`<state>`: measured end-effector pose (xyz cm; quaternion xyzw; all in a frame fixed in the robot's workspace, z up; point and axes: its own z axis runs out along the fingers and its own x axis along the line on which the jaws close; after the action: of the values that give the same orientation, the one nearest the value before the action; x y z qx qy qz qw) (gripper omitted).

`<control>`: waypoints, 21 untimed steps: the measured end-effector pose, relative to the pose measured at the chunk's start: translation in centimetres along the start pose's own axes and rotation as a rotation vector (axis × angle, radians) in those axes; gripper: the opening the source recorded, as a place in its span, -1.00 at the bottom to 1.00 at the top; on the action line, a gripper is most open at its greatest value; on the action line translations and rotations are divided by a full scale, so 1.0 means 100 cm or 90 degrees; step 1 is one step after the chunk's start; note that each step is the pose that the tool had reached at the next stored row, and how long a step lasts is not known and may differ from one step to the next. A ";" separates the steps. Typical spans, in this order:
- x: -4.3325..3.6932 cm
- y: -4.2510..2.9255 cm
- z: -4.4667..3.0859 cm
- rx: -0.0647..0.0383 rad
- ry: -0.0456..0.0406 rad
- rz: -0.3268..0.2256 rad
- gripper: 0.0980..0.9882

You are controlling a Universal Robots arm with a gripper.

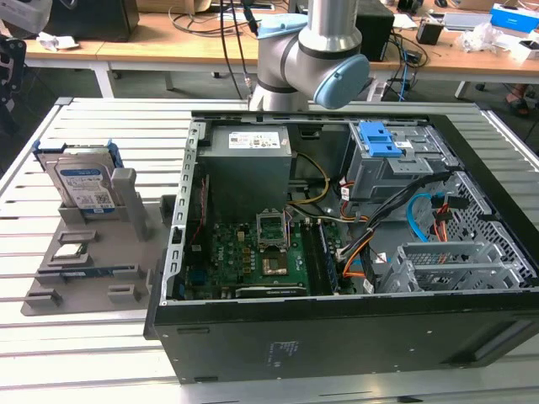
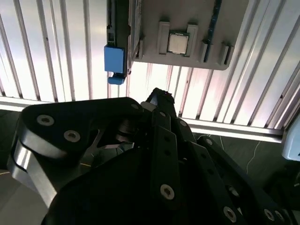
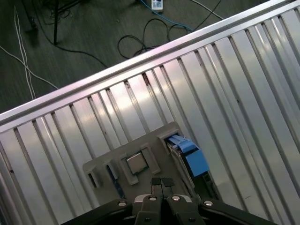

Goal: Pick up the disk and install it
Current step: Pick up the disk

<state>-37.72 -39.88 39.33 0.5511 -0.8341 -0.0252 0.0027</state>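
Exterior view: arm point(image 1: 312, 50) behind the open computer case point(image 1: 337, 337); disk point(image 1: 84, 181) stands on edge in the grey holder tray point(image 1: 93, 252) on the slatted table point(image 1: 50, 353), at the exterior view's left of the case, apart from it; processor chip point(image 1: 74, 250) lies flat in the same tray.

First wrist view: gripper point(image 3: 161, 182) hangs above the tray point(image 3: 154, 140), fingertips clenched together, nothing between them; disk point(image 3: 192, 157) seen edge-on; chip point(image 3: 136, 164) near it.

Second wrist view: gripper point(image 2: 159, 96) clear of the disk point(image 2: 115, 58); chip point(image 2: 178, 43) sits in the tray point(image 2: 150, 28).
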 end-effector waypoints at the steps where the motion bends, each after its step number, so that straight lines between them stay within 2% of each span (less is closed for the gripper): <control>1: 0.0000 0.0000 0.0000 0.000 0.0002 -0.006 -0.98; 8: 0.0000 0.0000 0.0000 0.000 0.0007 -0.015 -0.98; 11: 0.0000 0.0000 0.0003 -0.002 0.0032 -0.073 -0.98; 16: 0.0000 0.0000 0.0005 -0.003 0.0060 -0.134 -0.98; 18: 0.0000 0.0000 0.0006 -0.004 0.0081 -0.180 -0.98; 21: 0.0000 0.0000 0.0006 -0.005 0.0095 -0.212 -0.98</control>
<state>-37.72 -39.88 39.27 0.6818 -0.7311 -0.0244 0.0068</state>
